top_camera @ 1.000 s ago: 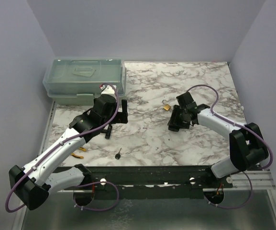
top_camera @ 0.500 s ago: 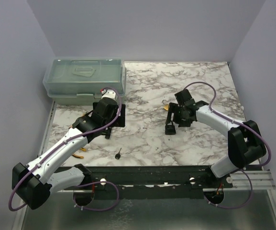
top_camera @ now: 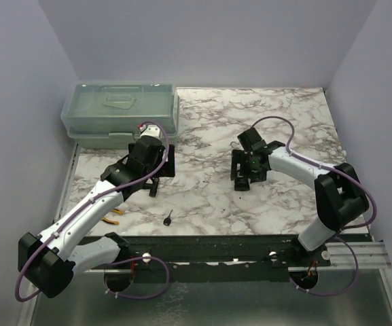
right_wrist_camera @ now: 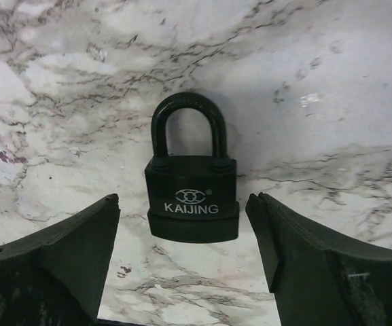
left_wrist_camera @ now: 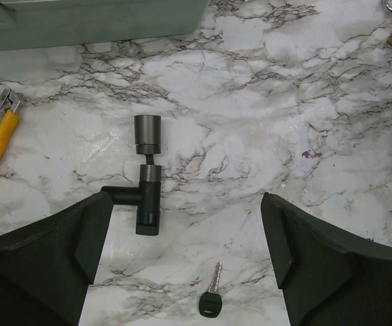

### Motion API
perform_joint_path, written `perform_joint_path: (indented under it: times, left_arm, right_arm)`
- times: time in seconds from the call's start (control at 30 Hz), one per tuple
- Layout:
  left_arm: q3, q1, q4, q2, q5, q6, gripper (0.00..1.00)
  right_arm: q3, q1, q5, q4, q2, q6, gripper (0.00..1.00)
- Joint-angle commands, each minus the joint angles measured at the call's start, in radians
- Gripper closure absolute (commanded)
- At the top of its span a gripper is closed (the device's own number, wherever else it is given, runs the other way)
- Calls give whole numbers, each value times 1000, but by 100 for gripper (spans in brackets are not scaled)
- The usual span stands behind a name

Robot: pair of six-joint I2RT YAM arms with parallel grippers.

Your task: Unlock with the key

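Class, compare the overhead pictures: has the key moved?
No. The key stays in the same spot, just inside the table's front edge.

The right jaws have spread wider over the black padlock (right_wrist_camera: 193, 197).

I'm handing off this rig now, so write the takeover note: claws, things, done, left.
Left claw: open, empty, over the T-piece.
Right claw: open, flanking the black padlock, not touching it.
Key: loose on the table, near the left claw.
Done: nothing; shackle closed.
Left: pick up key, insert, turn.
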State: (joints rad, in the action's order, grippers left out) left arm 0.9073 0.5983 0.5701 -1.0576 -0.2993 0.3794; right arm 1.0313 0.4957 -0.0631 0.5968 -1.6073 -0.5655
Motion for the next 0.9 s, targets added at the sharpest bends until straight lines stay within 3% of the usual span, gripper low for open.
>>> perform_joint_path:
  times: [0.0,0.17,0.4,0.53,0.73,0.87]
  left_arm:
    - [-10,-6,-17,-5,59,1,1]
    - [-13,-6,-22,-5,96,4,2]
    - [-7,-8,-26,-27,89,-10,2]
    - [-10,-8,-27,-28,94,-7,2]
    - [-13,-8,-1,-23,147,45,4]
    - [-16,-8,60,4,207,136,10]
  right_arm:
    - [33,57,13,25,-64,-31,15]
    - [32,71,4,13,-81,-34,22]
    - [63,99,57,-46,-132,4,44]
    - [119,120,80,-59,-177,41,51]
    - [177,122,105,-55,-204,63,48]
    - [182,122,71,-41,-158,66,28]
